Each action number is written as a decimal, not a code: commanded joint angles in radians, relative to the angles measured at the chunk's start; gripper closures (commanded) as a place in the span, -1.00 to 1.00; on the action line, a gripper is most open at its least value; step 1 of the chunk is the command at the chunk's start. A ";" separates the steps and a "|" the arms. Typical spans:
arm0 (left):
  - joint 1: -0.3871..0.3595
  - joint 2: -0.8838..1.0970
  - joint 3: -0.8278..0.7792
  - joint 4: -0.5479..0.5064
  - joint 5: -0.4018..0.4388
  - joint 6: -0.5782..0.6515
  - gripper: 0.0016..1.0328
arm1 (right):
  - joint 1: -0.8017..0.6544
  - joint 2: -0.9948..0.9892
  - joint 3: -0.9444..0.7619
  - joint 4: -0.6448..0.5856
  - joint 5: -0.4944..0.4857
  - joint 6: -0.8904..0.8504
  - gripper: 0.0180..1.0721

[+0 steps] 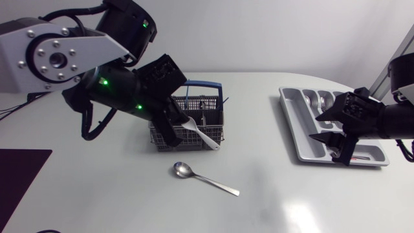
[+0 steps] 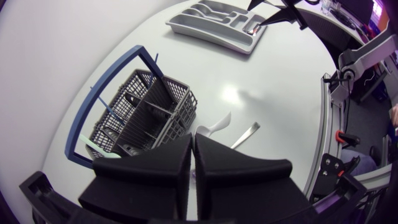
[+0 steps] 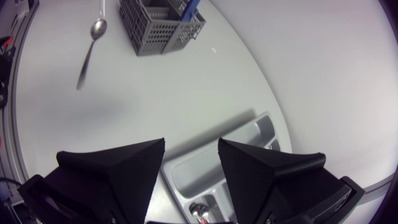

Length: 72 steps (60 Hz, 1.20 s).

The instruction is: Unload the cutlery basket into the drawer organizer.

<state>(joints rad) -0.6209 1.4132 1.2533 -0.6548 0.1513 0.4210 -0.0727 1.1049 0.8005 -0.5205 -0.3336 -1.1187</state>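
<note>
A grey cutlery basket with a blue handle stands mid-table, also seen in the left wrist view as basket and in the right wrist view as basket. My left gripper hangs at the basket's front, shut on one end of a white plastic utensil, which slants out past the basket; the white utensil shows just ahead of the fingertips. A metal spoon lies on the table in front of the basket. My right gripper stands open over the near end of the grey drawer organizer, with nothing between its fingers.
Several metal pieces lie in the organizer's far compartments, and one piece lies under my right gripper. A dark mat covers the table's left front corner. The organizer sits close to the table's right edge.
</note>
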 commanded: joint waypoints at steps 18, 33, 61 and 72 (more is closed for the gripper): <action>0.059 0.159 0.129 -0.091 0.225 -0.202 0.94 | 0.516 -0.048 0.031 0.002 0.133 0.508 -0.22; 0.058 0.228 0.202 -0.154 0.329 -0.277 0.93 | 0.761 0.042 0.059 0.114 0.275 0.657 -0.21; 0.096 0.274 0.242 -0.183 0.412 -0.337 0.93 | 0.870 0.214 0.097 0.251 0.396 0.723 0.21; 0.102 0.280 0.247 -0.195 0.427 -0.335 0.94 | 0.901 0.257 0.106 0.278 0.436 0.723 0.64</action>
<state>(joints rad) -0.5308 1.6703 1.4666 -0.8333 0.5606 0.1043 0.8127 1.3354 0.8783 -0.2546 0.0868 -0.4179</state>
